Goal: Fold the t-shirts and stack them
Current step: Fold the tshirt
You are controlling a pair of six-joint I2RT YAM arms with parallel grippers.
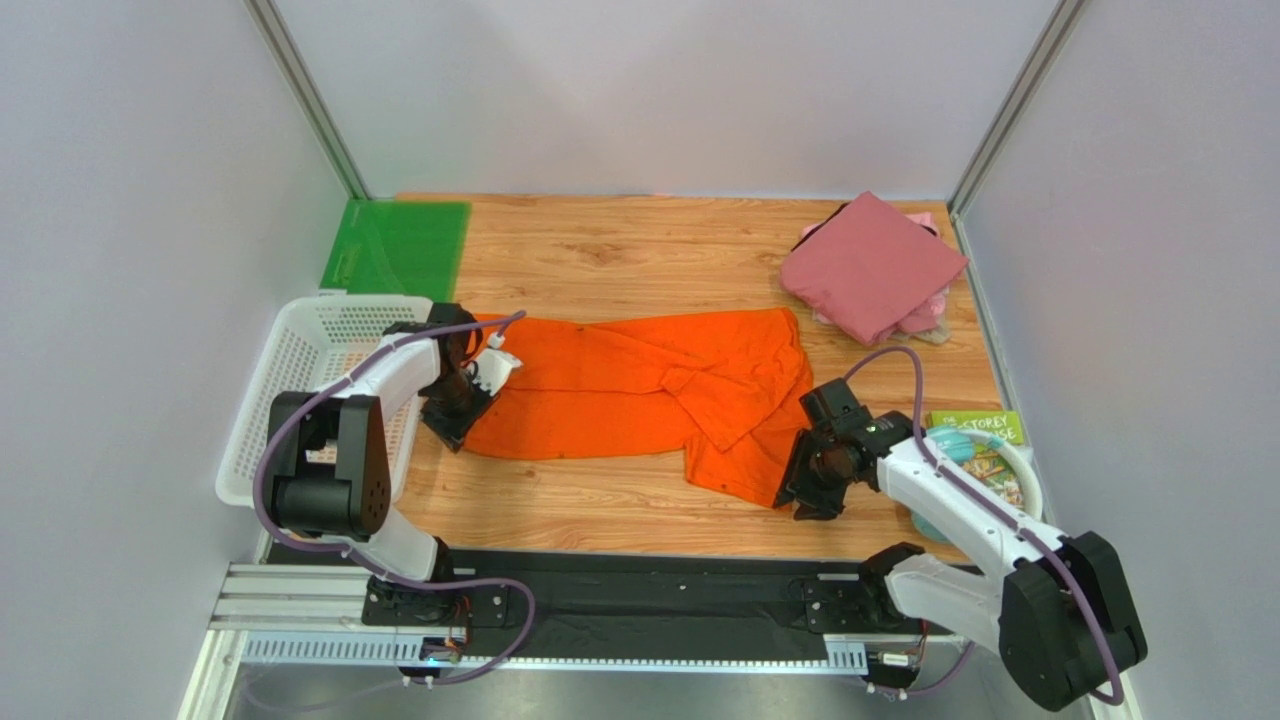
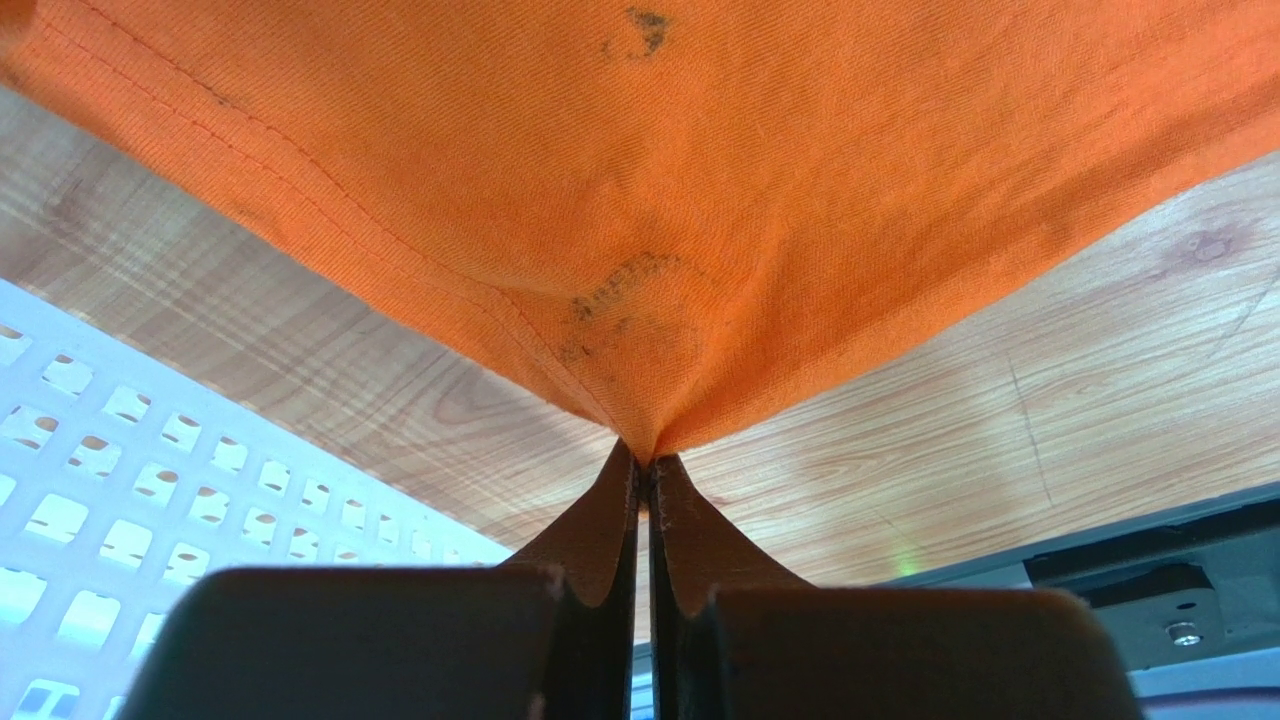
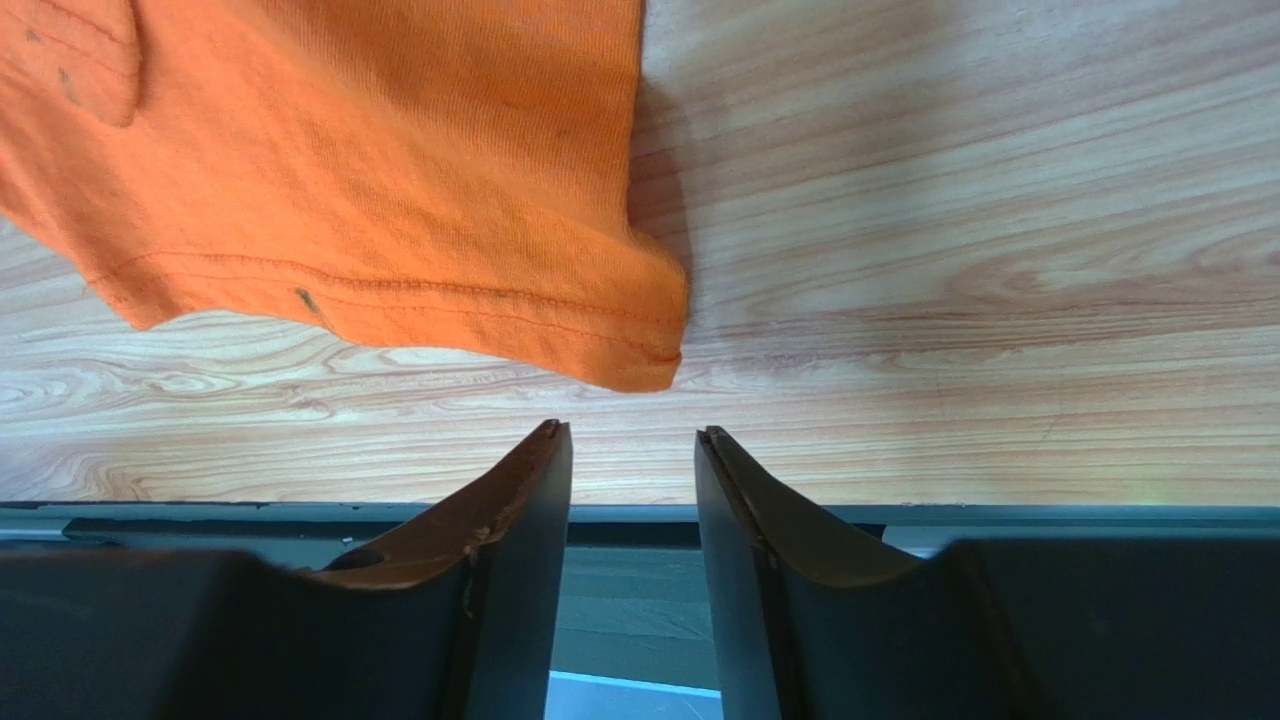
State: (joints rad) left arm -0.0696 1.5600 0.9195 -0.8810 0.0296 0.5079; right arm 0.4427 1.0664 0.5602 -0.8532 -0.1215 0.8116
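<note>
A bright orange t-shirt (image 1: 646,393) lies spread and rumpled across the middle of the wooden table. My left gripper (image 1: 469,393) is shut on the shirt's left edge; in the left wrist view the orange cloth (image 2: 721,195) is pinched between the closed fingertips (image 2: 619,488) and lifts off the wood. My right gripper (image 1: 796,483) is open and empty beside the shirt's lower right corner (image 3: 631,348), just short of its hem. A folded dusty rose-pink shirt (image 1: 872,263) lies on a pale pink one (image 1: 927,318) at the back right.
A white mesh basket (image 1: 308,375) stands at the left edge, close to the left arm. A flat green sheet (image 1: 398,248) lies at the back left. A book and a bowl (image 1: 984,450) sit at the right, beside the right arm. The black front rail (image 1: 646,578) runs along the near edge.
</note>
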